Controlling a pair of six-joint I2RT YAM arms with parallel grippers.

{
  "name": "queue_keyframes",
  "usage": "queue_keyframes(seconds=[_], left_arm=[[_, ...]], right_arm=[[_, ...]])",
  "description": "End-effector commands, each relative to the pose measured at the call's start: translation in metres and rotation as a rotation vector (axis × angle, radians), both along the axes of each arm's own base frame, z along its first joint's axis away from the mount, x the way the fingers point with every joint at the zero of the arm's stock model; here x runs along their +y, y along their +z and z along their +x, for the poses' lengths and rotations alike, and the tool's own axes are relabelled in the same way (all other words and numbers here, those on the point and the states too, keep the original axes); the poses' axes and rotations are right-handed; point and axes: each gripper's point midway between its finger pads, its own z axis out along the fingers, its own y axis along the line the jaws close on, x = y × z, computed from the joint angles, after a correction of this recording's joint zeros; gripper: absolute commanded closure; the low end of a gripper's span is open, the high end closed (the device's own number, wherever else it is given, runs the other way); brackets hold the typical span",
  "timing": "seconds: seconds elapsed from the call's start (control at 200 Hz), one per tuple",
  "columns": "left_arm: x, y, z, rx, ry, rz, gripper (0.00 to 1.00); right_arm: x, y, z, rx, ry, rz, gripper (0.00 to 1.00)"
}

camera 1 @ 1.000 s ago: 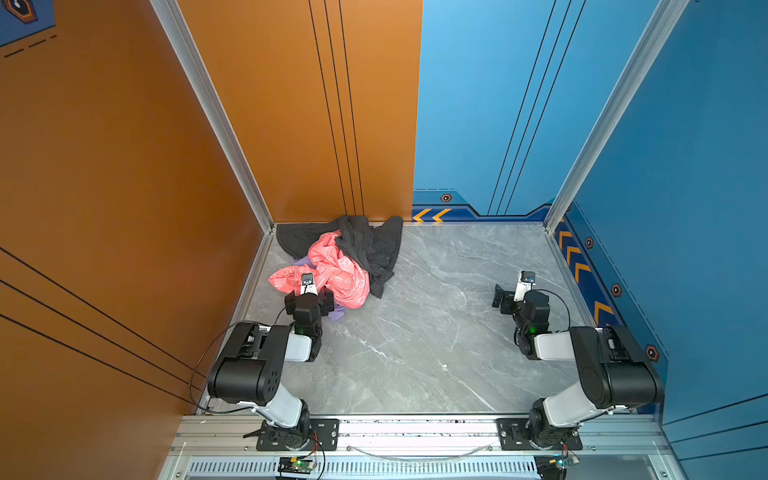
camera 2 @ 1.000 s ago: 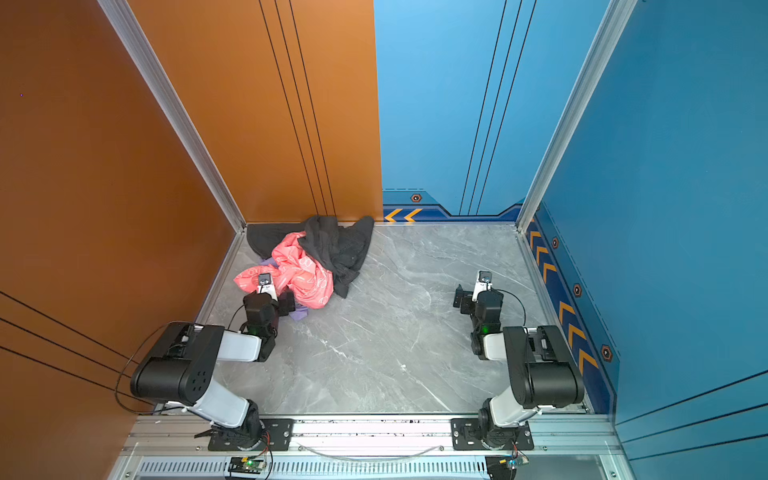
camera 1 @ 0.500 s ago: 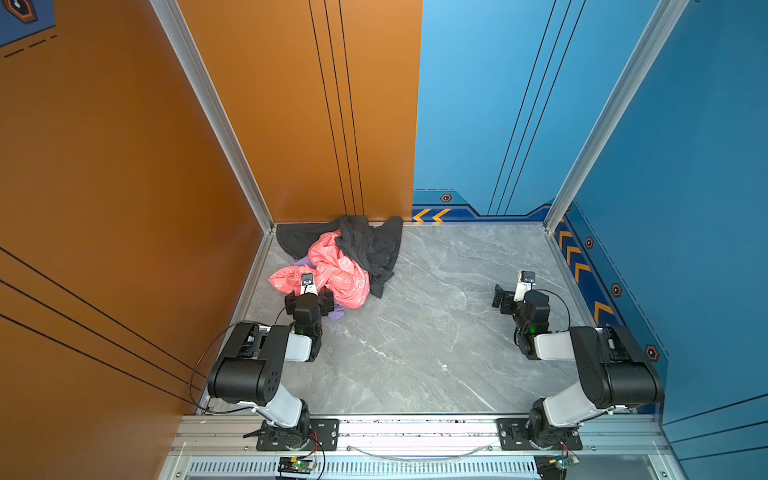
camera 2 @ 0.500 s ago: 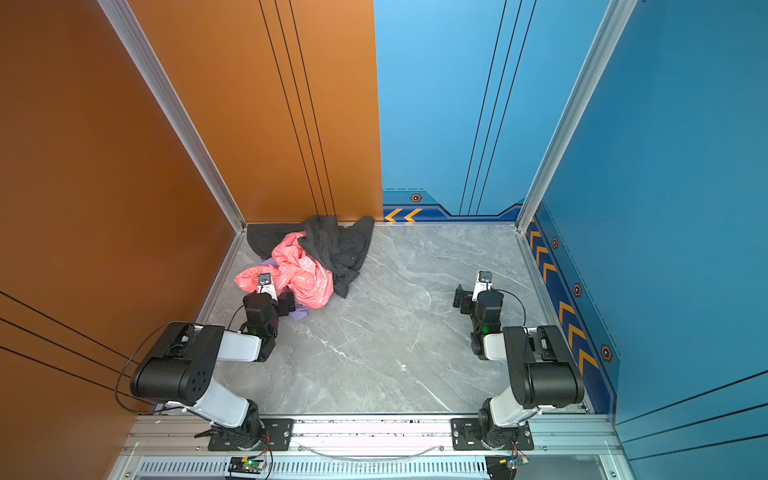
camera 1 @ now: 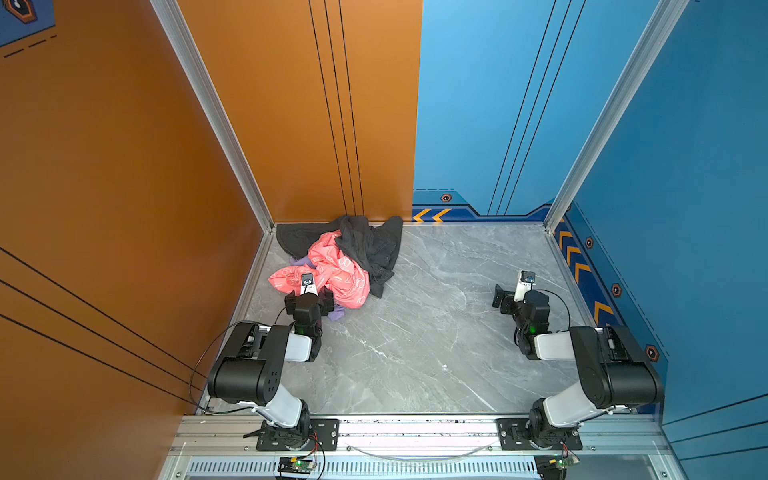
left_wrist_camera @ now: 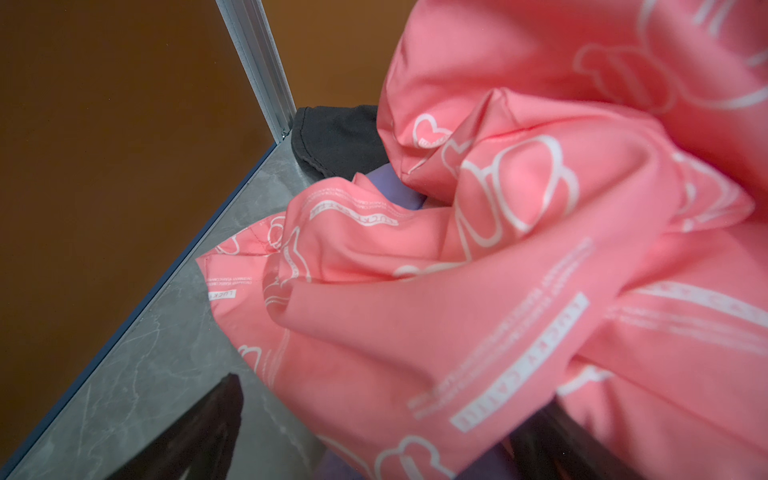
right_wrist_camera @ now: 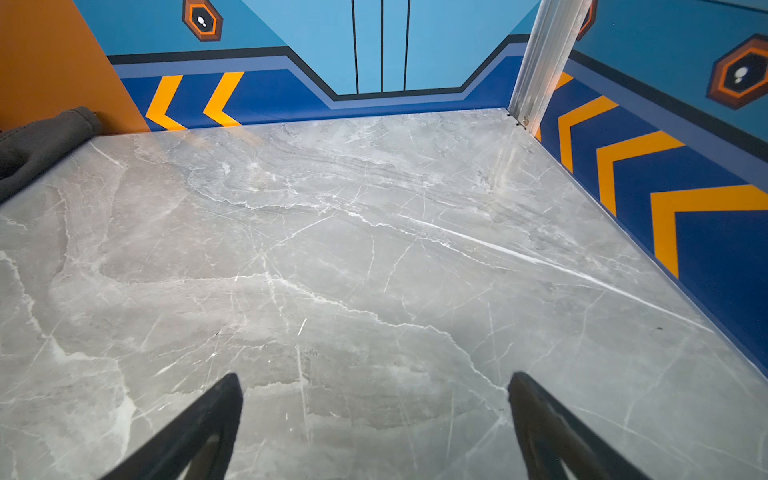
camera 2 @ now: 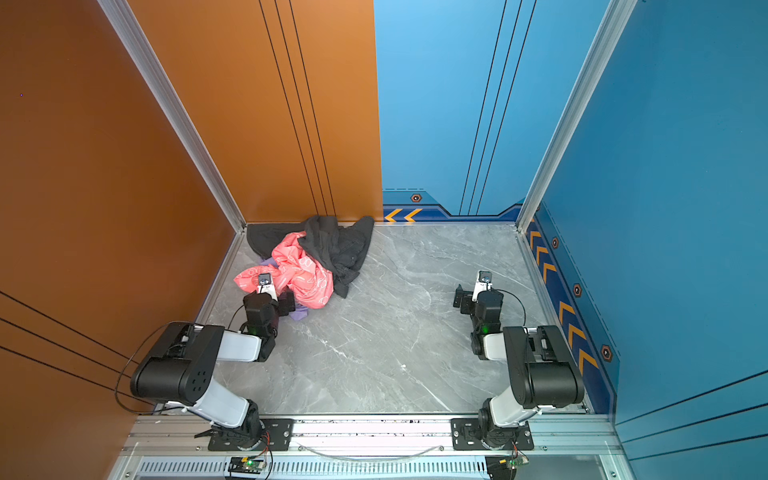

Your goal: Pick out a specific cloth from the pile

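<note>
The soft lavender cloth (camera 1: 337, 314) lies mostly buried in the pile (camera 1: 365, 249) under the coral-pink white-printed garment (camera 1: 338, 272), one purple fold peeking out just beside the nearer, wide-spread empty left tool (left_wrist_camera: 392, 392), seemingly under its tips, while the spread, empty right tool (right_wrist_camera: 374, 376) sits well apart.

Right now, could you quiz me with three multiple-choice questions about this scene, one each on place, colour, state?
1. Where is the pile of garments? A. in the middle B. corner by orange wall C. beside blue wall
2. Colour of the cloth peeking under the coral-pink garment? A. lavender B. green C. yellow
3. The right gripper? A. shut on black fabric B. shut on pink fabric C. open, empty
B: it lies in the orange wall's corner. A: lavender edge shows under the pink. C: fingers apart over bare table.
</note>
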Motion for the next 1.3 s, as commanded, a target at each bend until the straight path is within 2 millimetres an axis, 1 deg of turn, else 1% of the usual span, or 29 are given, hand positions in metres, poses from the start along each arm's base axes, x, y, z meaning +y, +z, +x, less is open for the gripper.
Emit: queue_keyframes(seconds=[0.0,0.195,0.245,0.355,0.53,0.651,0.696,0.711,0.726,0.731,0.746,0.831,0.936,0.956,1.081,1.171,1.296], left_arm=[[0.000,0.008,0.004,-0.025,0.000,-0.020,0.02],[0.001,0.007,0.003,-0.025,0.001,-0.022,0.02],[0.003,0.010,0.002,-0.032,0.012,-0.018,0.02],[-0.002,0.026,-0.005,-0.066,0.013,0.013,0.02],[-0.016,0.065,-0.025,-0.119,0.034,0.102,0.02],[-0.026,0.081,-0.041,-0.078,0.036,0.028,0.02],[-0.025,0.083,-0.048,-0.038,0.051,-0.021,0.02],[-0.024,0.089,-0.048,-0.049,0.060,-0.045,0.02],[-0.024,0.087,-0.052,-0.023,0.069,-0.059,0.02],[-0.024,0.090,-0.051,-0.035,0.072,-0.071,0.02],[-0.023,0.091,-0.054,-0.023,0.081,-0.089,0.02],[-0.020,0.093,-0.066,0.043,0.111,-0.183,0.02],[-0.018,0.088,-0.080,0.116,0.123,-0.273,0.02],[-0.017,0.081,-0.085,0.152,0.126,-0.288,0.02],[-0.013,0.067,-0.097,0.205,0.143,-0.433,0.00],[-0.010,0.055,-0.103,0.225,0.174,-0.543,0.04],[-0.011,0.041,-0.104,0.245,0.208,-0.678,0.08]], right_arm=[[0.000,0.005,0.004,-0.006,0.002,0.004,0.00],[0.000,0.005,0.004,-0.009,0.001,0.004,0.00],[0.000,0.005,0.004,-0.008,0.001,0.004,0.00],[0.000,0.006,0.004,-0.009,0.002,0.005,0.00],[0.000,0.005,0.004,-0.007,0.002,0.005,0.00],[0.000,0.005,0.004,-0.008,0.001,0.005,0.00],[0.000,0.005,0.004,-0.009,0.002,0.004,0.00],[0.000,0.005,0.004,-0.008,0.003,0.004,0.00],[-0.001,0.006,0.004,-0.009,0.001,0.004,0.00],[-0.001,0.005,0.004,-0.008,0.001,0.004,0.00],[0.000,0.005,0.004,-0.009,0.001,0.004,0.00],[0.000,0.005,0.004,-0.007,0.001,0.005,0.00],[-0.001,0.005,0.004,-0.008,0.001,0.005,0.00],[-0.001,0.005,0.004,-0.007,0.002,0.006,0.00],[-0.001,0.005,0.004,-0.009,0.000,0.005,0.00],[-0.001,0.005,0.004,-0.009,0.001,0.005,0.00],[-0.001,0.005,0.004,-0.009,0.000,0.005,0.00]])
